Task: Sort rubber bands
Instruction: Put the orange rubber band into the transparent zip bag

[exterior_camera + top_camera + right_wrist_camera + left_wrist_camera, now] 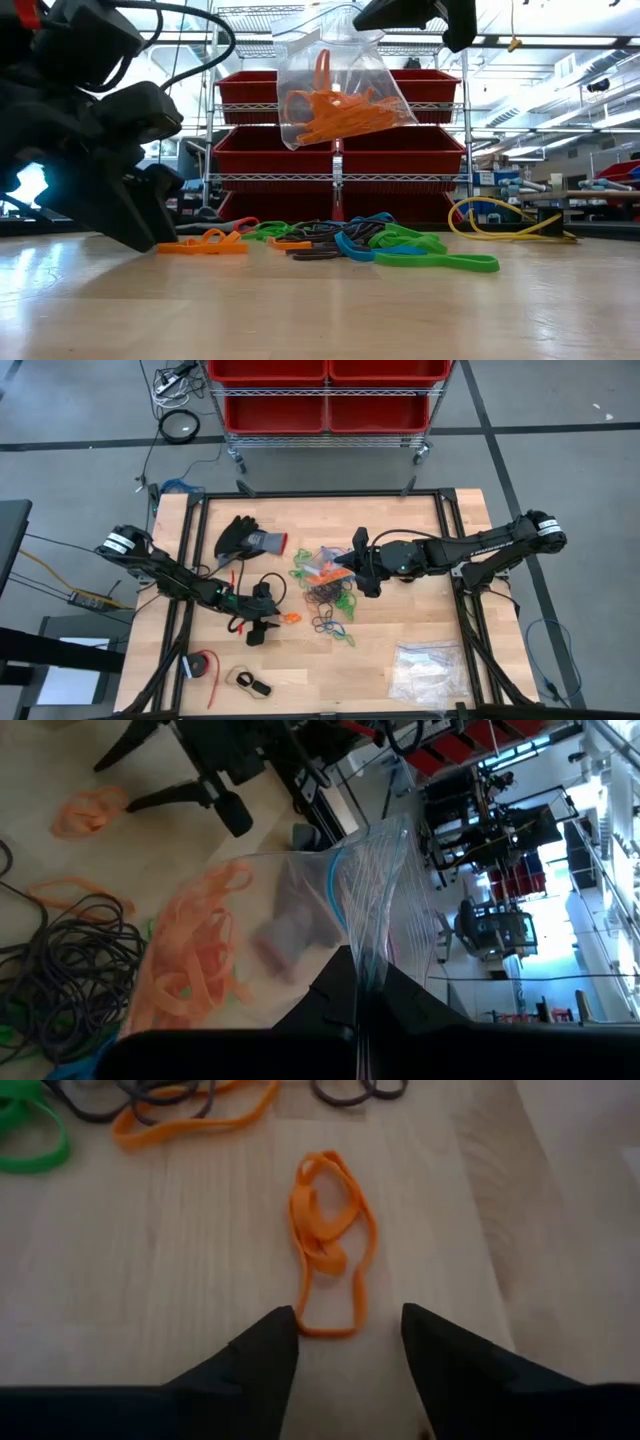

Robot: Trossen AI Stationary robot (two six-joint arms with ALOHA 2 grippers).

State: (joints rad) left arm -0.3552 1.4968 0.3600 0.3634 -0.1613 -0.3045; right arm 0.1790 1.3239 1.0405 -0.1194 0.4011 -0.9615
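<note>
A pile of rubber bands in black, green, blue and orange lies mid-table. One orange band lies apart on the wood. My left gripper is low over the table, open, its fingertips on either side of that band's near end. My right gripper hovers over the pile, shut on a clear zip bag that holds orange bands. My right gripper pinches the zip bag's top edge between its two fingers, coming from the table's right and slanting a little down. The bag hangs below the fingers, mouth up, clear of the table and above the pile.
A black and grey glove lies at the far left. Empty clear zip bags lie near the front right corner. A red spool and a small black item sit front left. A cart with red bins stands beyond the table.
</note>
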